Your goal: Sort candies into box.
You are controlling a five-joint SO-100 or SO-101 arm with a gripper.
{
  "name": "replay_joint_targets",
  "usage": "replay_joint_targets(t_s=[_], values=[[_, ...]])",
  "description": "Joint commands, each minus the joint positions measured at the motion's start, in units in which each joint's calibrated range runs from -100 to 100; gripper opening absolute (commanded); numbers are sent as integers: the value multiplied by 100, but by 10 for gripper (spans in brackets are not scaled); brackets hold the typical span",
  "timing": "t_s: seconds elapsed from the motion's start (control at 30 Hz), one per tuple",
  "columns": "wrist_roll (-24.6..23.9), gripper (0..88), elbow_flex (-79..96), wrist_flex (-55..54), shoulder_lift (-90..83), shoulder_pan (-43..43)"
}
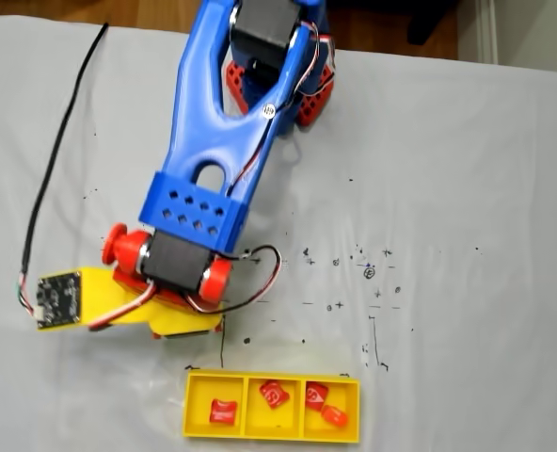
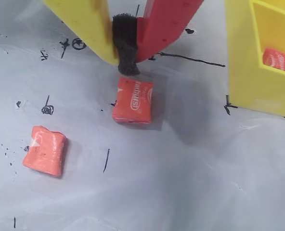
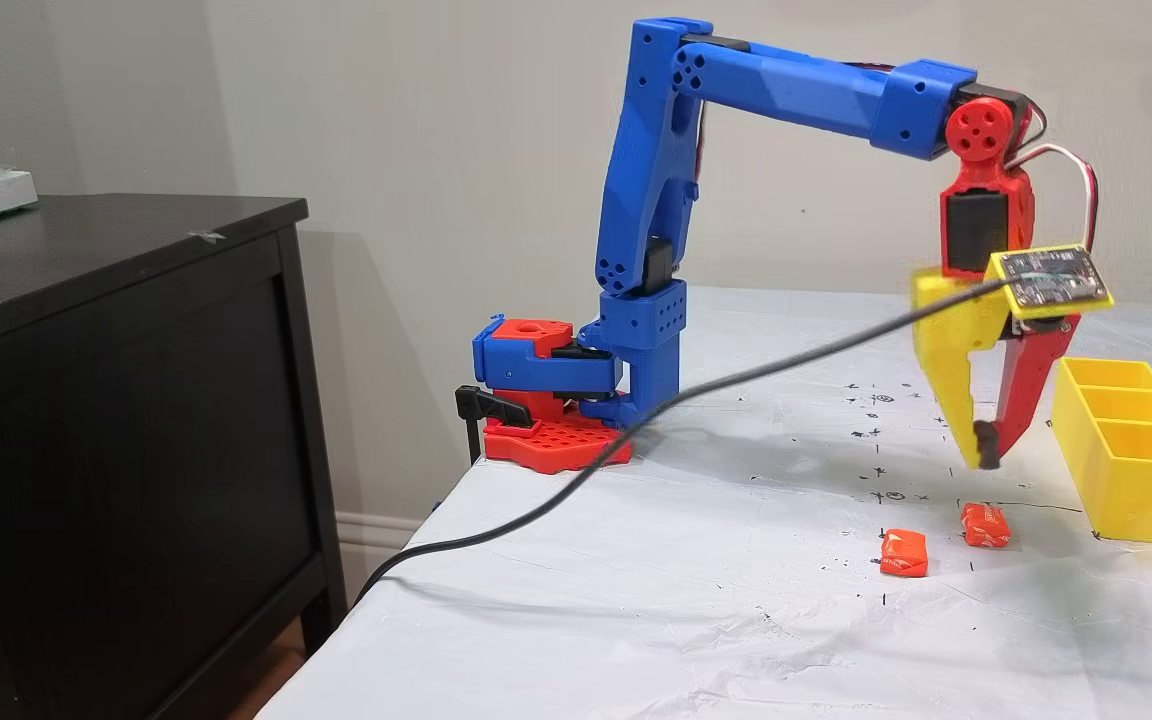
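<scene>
My gripper [image 2: 128, 60] has a yellow finger and a red finger, and they are shut together on a black pad with nothing held. It hangs just above the white cloth, in a fixed view [image 3: 986, 455] too. Directly below its tip lies a red candy with white lettering [image 2: 132, 101] [image 3: 985, 525]. A similar red candy [image 2: 45, 150] [image 3: 904, 553] lies further left in the wrist view. The yellow box [image 1: 260, 436] [image 3: 1136, 495] [image 2: 243, 67] stands close by. Its compartments hold one candy [image 1: 223, 411], one candy [image 1: 274, 395], and two candies [image 1: 316, 394] [image 1: 334, 414].
A black cable [image 3: 636, 430] trails from the wrist camera board [image 3: 1048, 277] across the cloth and over the table's left edge. The arm's red base [image 3: 546, 430] sits near that edge, and a dark cabinet [image 3: 116, 420] stands beyond it. Pen marks dot the cloth.
</scene>
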Motion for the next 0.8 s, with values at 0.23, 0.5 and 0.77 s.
replay_joint_targets(t_s=[0.23,0.5,0.77], values=[[225,148,-627,102,78,264],[454,232,-563,127,189,264],[537,250,-627,119,460,273]])
